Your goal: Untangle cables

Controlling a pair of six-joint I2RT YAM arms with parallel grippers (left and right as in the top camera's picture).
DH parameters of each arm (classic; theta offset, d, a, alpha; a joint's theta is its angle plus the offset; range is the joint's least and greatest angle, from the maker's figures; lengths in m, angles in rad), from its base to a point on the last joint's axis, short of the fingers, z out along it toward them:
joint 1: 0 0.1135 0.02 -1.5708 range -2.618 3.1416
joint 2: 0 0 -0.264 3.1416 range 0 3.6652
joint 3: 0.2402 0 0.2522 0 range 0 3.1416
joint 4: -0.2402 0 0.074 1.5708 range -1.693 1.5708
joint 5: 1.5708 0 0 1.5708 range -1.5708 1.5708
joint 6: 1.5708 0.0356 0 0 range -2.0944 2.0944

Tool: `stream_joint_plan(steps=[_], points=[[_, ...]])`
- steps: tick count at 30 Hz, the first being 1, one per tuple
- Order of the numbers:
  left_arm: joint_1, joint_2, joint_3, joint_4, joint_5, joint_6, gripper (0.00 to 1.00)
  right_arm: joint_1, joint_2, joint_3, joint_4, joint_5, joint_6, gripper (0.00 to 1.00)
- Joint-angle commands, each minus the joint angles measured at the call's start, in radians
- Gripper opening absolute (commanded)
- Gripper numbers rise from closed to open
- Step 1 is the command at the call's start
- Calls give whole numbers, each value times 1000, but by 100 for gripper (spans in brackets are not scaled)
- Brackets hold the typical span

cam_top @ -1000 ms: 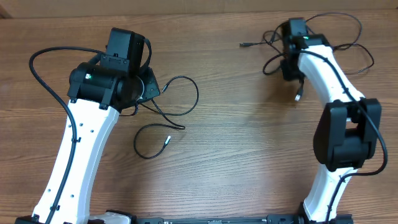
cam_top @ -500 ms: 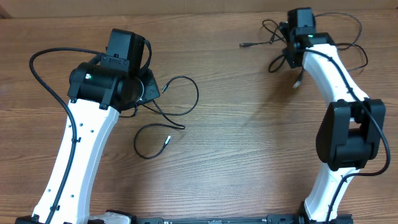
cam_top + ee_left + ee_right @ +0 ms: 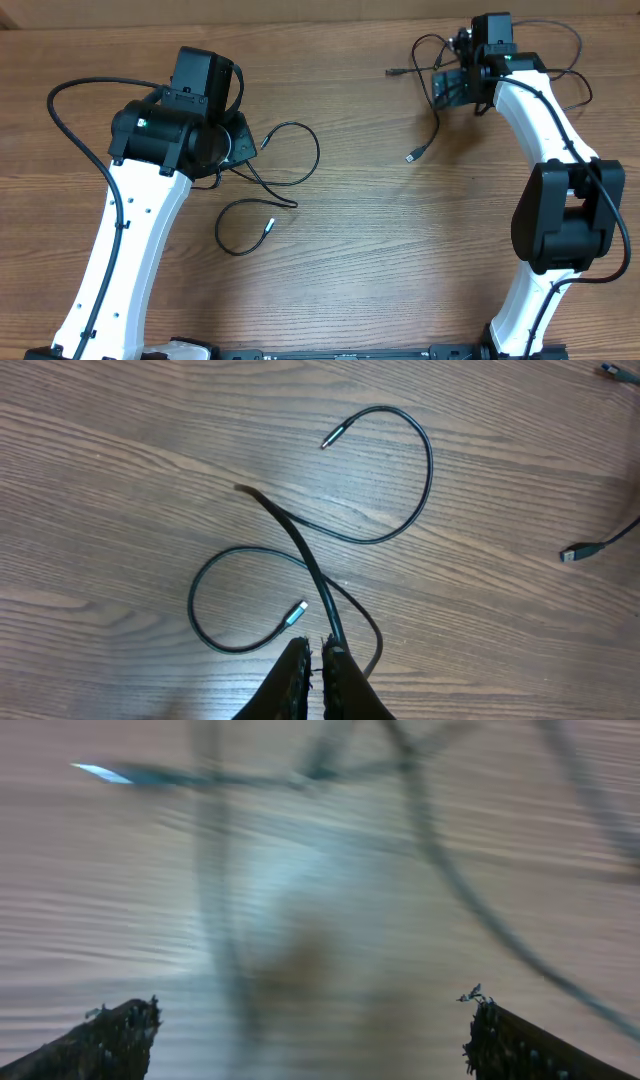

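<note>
On the left of the brown wooden table [image 3: 380, 250], the left gripper [image 3: 316, 651] pinches one thin black metal-tipped cable [image 3: 425, 470], seemingly anchoring it, while the right gripper [image 3: 305, 1010] gapes empty above the second such cable [image 3: 412, 156], lying loose and well apart at far right.

Left cable [image 3: 318, 152] and right cable [image 3: 412, 156] lie on the table [image 3: 360, 250] — apart.

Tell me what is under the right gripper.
Below the open right gripper: bare table and blurred strands of a thin black cable. From overhead, the arm covers part of that cable.
</note>
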Motion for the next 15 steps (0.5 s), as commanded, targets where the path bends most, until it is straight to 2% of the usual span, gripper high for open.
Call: stream_joint_plan(steps=[1, 7, 9, 15], points=[[-5, 5, 7, 0, -3, 16, 9, 1, -16, -10, 37, -287, 138, 98], [-5, 5, 7, 1, -3, 16, 9, 32, 11, -13, 51, -284, 177, 97], [-5, 5, 7, 1, -3, 16, 9, 42, 29, -15, 25, -256, 178, 92], [-5, 5, 7, -2, -3, 16, 10, 45, 44, -17, -98, -113, 177, 94]])
